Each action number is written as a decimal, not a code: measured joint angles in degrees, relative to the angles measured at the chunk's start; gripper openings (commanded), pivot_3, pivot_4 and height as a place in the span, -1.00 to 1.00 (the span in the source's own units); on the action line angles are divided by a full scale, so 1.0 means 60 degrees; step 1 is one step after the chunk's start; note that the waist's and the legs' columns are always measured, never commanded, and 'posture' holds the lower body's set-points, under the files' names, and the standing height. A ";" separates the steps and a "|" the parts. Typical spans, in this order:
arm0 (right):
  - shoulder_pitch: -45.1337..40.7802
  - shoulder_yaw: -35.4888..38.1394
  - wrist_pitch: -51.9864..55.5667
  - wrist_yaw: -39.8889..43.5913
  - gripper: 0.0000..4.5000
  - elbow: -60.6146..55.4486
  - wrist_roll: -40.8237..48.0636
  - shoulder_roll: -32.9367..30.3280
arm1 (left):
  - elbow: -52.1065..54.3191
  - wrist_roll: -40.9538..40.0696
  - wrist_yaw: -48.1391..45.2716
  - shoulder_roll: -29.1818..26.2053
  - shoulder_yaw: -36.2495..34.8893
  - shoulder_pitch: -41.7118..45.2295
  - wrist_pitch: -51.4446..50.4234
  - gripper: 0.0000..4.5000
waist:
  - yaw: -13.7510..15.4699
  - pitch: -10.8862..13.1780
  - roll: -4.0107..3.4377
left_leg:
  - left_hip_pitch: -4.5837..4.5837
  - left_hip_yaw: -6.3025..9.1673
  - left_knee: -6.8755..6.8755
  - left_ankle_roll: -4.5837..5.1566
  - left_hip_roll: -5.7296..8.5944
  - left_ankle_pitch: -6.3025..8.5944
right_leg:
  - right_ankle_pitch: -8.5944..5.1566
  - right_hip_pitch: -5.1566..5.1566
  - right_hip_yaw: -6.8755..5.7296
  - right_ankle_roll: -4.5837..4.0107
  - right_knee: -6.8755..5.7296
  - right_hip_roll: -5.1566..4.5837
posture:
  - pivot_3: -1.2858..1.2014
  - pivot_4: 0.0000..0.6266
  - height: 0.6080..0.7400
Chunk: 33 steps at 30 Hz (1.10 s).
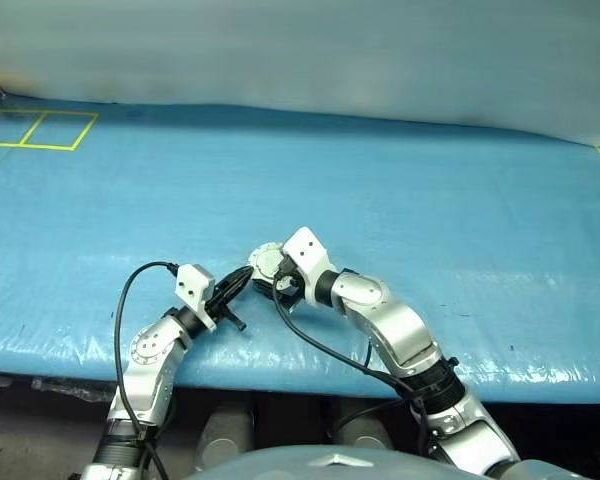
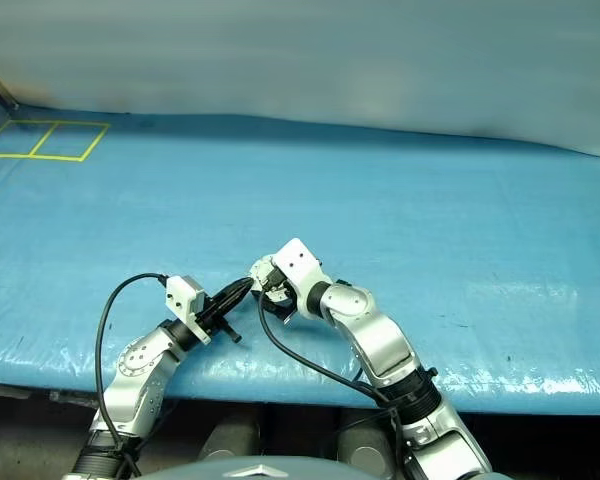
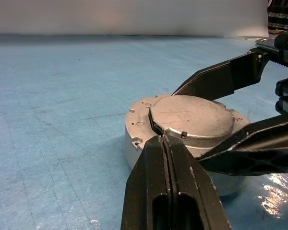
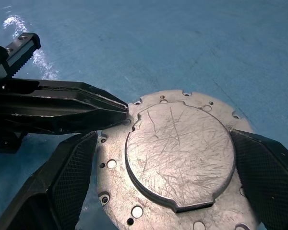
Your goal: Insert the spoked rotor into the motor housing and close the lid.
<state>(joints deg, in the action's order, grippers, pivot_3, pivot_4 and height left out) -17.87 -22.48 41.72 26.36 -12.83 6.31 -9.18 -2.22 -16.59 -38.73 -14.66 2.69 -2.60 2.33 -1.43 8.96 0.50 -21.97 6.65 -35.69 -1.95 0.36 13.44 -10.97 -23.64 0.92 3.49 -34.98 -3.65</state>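
The motor housing (image 3: 134, 136) is a thick silver puck lying flat on the blue table. On top of it lies the lid (image 4: 180, 153), a grey plate with a notched rim and a raised, scratched round centre. The spoked rotor is out of view. My left gripper (image 3: 163, 140) is shut, with its tip on top of the lid's rim (image 4: 134, 108), beside the raised centre. My right gripper (image 4: 163, 136) is open, one finger (image 4: 62, 182) on each side of the housing. In the head views both grippers meet at the housing (image 1: 265, 262) near the table's front edge.
The blue table cover (image 1: 380, 180) stretches wide behind and beside the housing. Yellow taped squares (image 1: 40, 130) mark the far left corner. The front edge of the table (image 1: 310, 375) runs just below the grippers. Black cables hang from both wrists.
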 measured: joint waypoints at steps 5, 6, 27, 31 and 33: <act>0.0282 0.1006 0.0768 0.0141 0.99 -0.0658 0.1029 0.0262 | 0.0001 0.0001 0.0021 0.0062 -0.0012 -0.0055 0.0110 -1.00 | 0.0005 0.0014 -0.0012 | -0.0019 0.0002 0.0007 0.0000 0.0000 0.0000 | 0.0000 -0.0016 -0.0002 0.0000 0.0001 0.0001 | 0.03 -0.52 1.00; 0.0282 0.1329 0.0988 0.0092 0.99 -0.0790 0.1302 0.0430 | 0.0002 0.0001 0.0033 0.0093 -0.0012 -0.0076 0.0124 -1.00 | 0.0009 0.0014 -0.0012 | -0.0019 0.0003 0.0007 0.0000 0.0000 0.0000 | 0.0000 -0.0014 -0.0002 0.0000 0.0001 0.0001 | 0.03 -0.52 1.00; 0.0700 0.6464 0.5454 -0.1567 0.99 0.0407 0.5736 0.2380 | 0.0001 0.0108 0.0036 0.0112 0.0030 -0.0143 0.0298 -1.00 | 0.0009 0.0030 -0.0050 | -0.0025 0.0002 0.0008 0.0004 0.0000 0.0001 | 0.0000 -0.0016 -0.0003 -0.0001 0.0005 0.0004 | 0.03 -0.52 1.00; 0.0646 0.6837 0.5495 -0.1897 0.99 0.0689 0.6269 0.2481 | 0.0001 0.0140 0.0044 0.0097 0.0031 -0.0188 0.0341 -1.00 | -0.0008 0.0030 -0.0051 | -0.0024 0.0001 0.0007 0.0004 0.0000 0.0000 | 0.0000 -0.0015 -0.0003 -0.0001 0.0003 0.0004 | 0.03 -0.52 1.00; 0.0582 0.6843 0.5473 -0.2035 0.82 0.0803 0.6386 0.2502 | 0.0001 0.0147 0.0045 0.0090 0.0033 -0.0214 0.0359 -1.00 | -0.0020 0.0029 -0.0052 | -0.0023 0.0002 0.0007 0.0004 0.0000 0.0000 | 0.0000 -0.0015 -0.0003 -0.0001 0.0003 0.0004 | 0.03 -0.52 1.00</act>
<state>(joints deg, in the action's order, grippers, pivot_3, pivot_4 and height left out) -14.37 18.58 74.56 14.16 -8.01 44.63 5.83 -2.21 -15.71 -38.46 -14.12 2.88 -3.88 4.48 -1.55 9.13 0.19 -22.11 6.66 -35.64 -1.92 0.36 13.44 -10.97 -23.73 0.91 3.49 -34.97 -3.63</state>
